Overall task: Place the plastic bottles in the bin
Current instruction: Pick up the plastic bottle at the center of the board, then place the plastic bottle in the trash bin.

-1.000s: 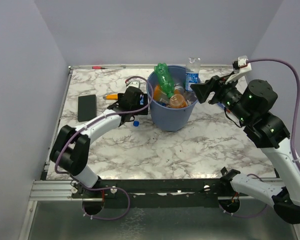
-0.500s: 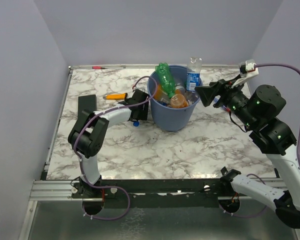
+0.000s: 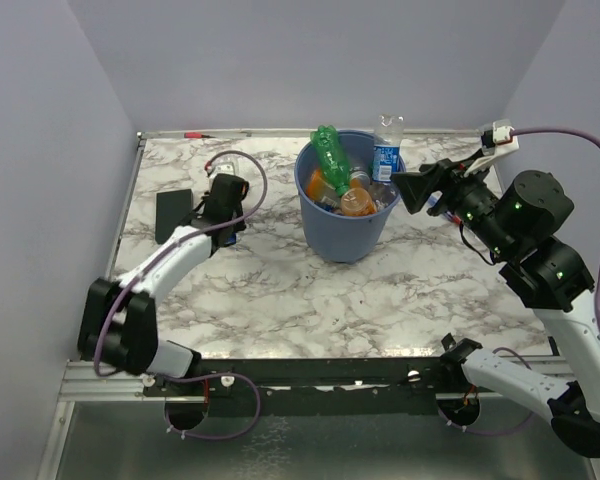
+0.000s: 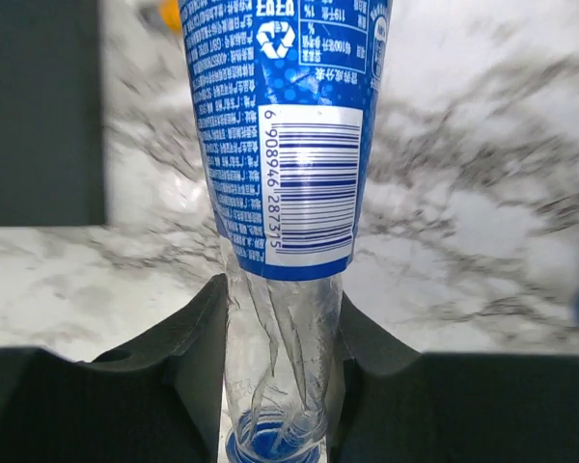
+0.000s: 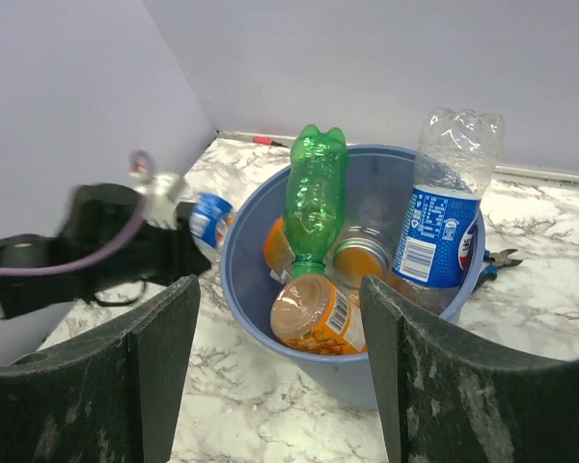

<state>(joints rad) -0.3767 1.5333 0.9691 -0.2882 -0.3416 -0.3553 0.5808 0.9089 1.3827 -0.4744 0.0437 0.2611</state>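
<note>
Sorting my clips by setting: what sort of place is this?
Probably a lab robot test cell, not a home: plain lilac walls box in a marble-patterned table, and two arms are bolted to a metal rail at its edge, near a blue bin of bottles.

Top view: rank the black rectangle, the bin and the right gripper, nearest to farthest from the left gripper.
From the left gripper, shut on a bottle:
1. Black rectangle, just to its left.
2. Bin, to its right, mid-table.
3. Right gripper, beyond the bin's right rim.
</note>
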